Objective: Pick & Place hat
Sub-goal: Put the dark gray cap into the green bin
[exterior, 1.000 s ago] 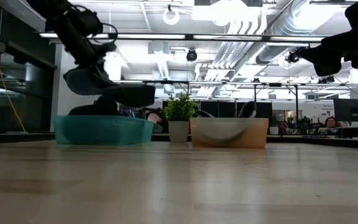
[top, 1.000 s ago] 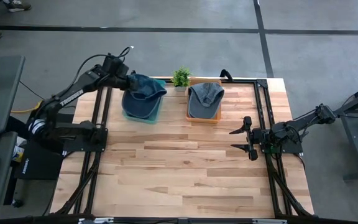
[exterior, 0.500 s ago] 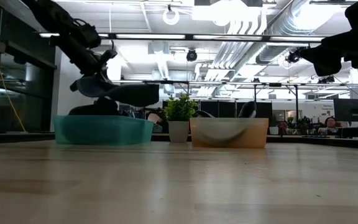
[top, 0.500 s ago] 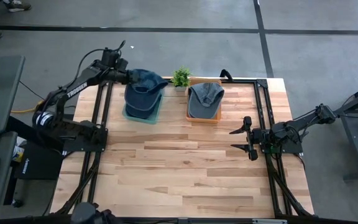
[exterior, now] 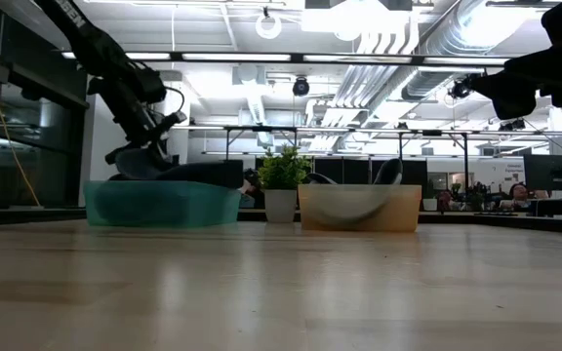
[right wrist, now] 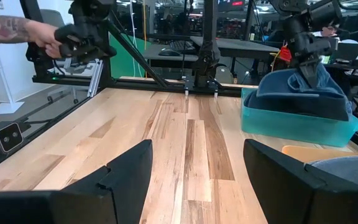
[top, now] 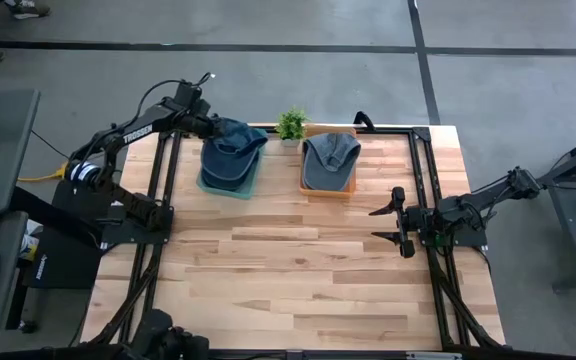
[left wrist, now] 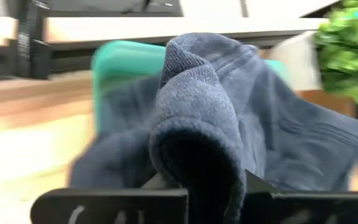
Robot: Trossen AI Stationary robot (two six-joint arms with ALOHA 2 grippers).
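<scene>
Left tool (top: 211, 127): at the far-left part of the counter (top: 298, 280), over the back edge of the teal bin (top: 230, 180); clamped on a fold of the dark blue hat (top: 231, 155), as the left wrist view shows the knit cloth (left wrist: 197, 130) bunched between the fingers.
Dark blue hat: lying in and on the teal bin, spread over most of it; in the low view its body (exterior: 203, 174) sits at the rim of the bin (exterior: 161, 205), with the left tool (exterior: 142, 146) gripping its raised end.
Right tool (top: 393, 221): waiting at the right edge of the counter, well apart from both bins; its fingers (right wrist: 126, 174) stand wide apart with nothing between them.
Second hat (top: 329, 158): grey-blue, resting in the orange bin (top: 328, 189), just beside the teal bin.
Potted plant (top: 290, 125): small, green, upright at the back of the counter between the two bins.
Person: a hand (right wrist: 45, 34) shows in the right wrist view beyond the counter, holding a dark device.
</scene>
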